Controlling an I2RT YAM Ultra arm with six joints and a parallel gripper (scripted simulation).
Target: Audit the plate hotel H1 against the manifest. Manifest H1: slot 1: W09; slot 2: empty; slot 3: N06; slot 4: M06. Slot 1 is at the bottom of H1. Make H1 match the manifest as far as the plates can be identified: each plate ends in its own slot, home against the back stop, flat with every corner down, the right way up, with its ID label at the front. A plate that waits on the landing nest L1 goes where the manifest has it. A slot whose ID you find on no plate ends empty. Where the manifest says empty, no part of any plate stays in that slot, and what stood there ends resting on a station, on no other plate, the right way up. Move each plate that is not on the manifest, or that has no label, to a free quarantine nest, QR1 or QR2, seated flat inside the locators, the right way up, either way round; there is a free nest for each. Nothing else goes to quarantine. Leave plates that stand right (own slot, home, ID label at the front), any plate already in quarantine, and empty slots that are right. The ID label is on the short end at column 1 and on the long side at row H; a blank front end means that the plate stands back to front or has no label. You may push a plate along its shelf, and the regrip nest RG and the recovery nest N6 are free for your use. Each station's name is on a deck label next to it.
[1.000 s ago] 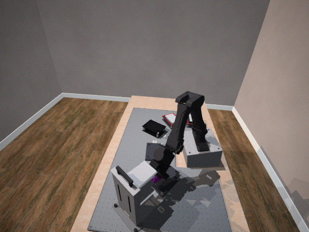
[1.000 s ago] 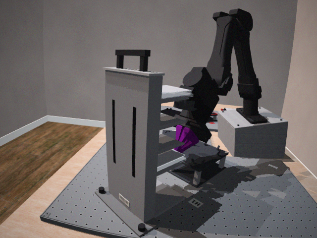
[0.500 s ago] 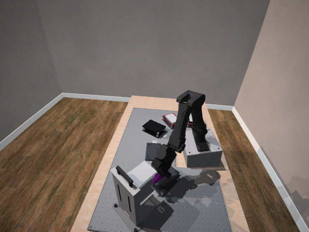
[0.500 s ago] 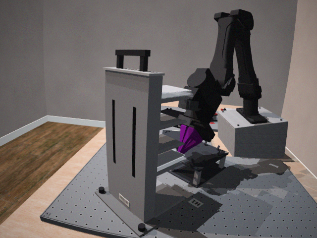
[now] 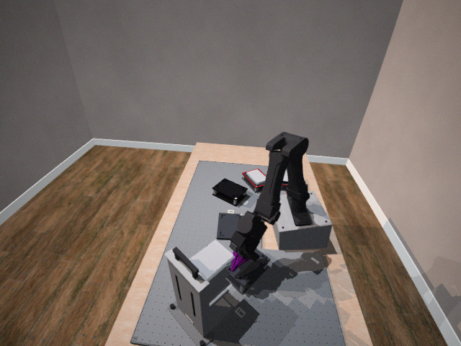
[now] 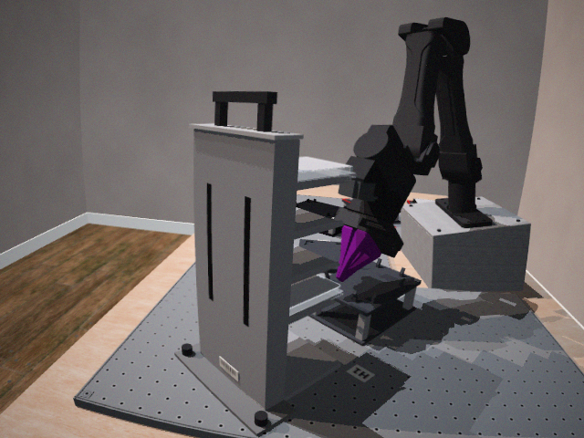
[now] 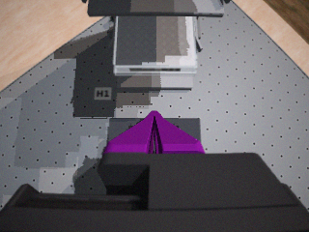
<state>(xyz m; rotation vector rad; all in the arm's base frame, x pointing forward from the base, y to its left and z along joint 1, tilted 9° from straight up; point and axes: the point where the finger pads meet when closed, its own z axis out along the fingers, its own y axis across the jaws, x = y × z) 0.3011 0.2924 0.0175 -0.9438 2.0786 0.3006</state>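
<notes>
Front of plate hotel H1: we see our closed gripper just before the bottom plate.
Below: raised nest crowds us.
</notes>
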